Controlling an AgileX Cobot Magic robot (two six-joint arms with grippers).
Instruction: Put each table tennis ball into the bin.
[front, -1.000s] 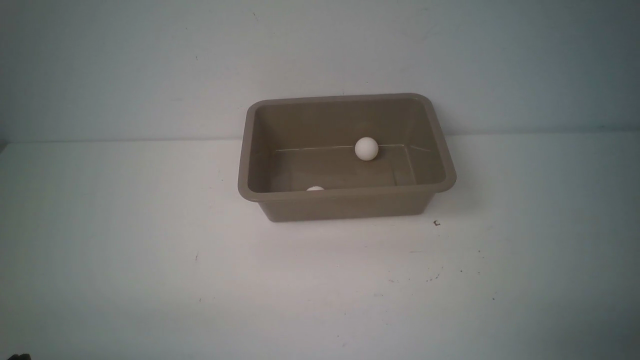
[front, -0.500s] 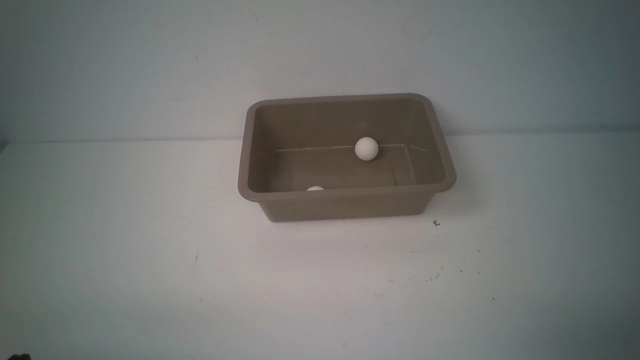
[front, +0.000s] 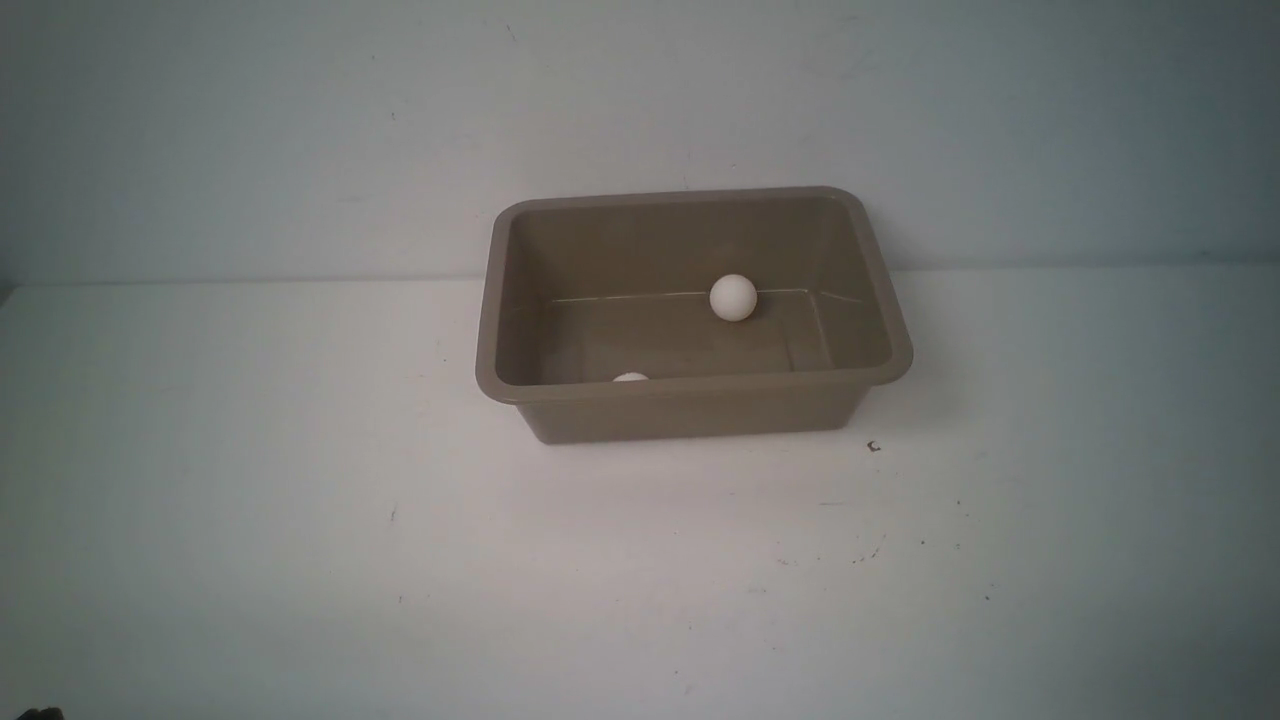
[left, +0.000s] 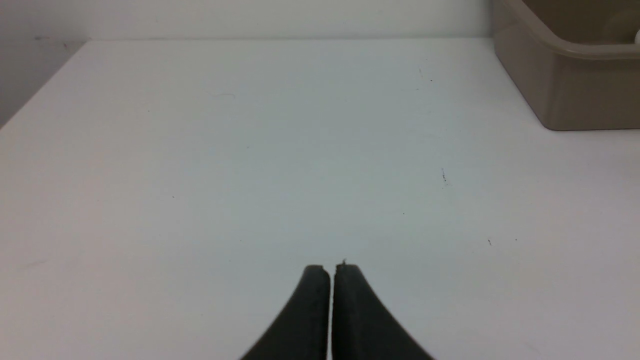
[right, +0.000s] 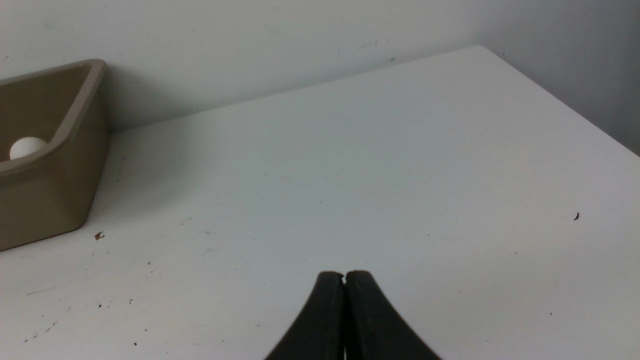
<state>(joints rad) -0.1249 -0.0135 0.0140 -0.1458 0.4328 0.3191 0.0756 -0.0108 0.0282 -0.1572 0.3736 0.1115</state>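
Resting unmoved over the last second inside the bin (front: 690, 400), both table tennis balls (front: 733, 297) suggest the task is done, while left gripper (left: 330, 270) and right gripper (right: 344, 276) hang apart, jaws pressed together.

Taupe bin (front: 690, 410), plain throughout. Two white balls (front: 733, 297) (front: 630, 377), no mark visible. White counter (front: 300, 520), flecked with dark specks. Black left tool (left: 327, 272) and right tool (right: 344, 277).
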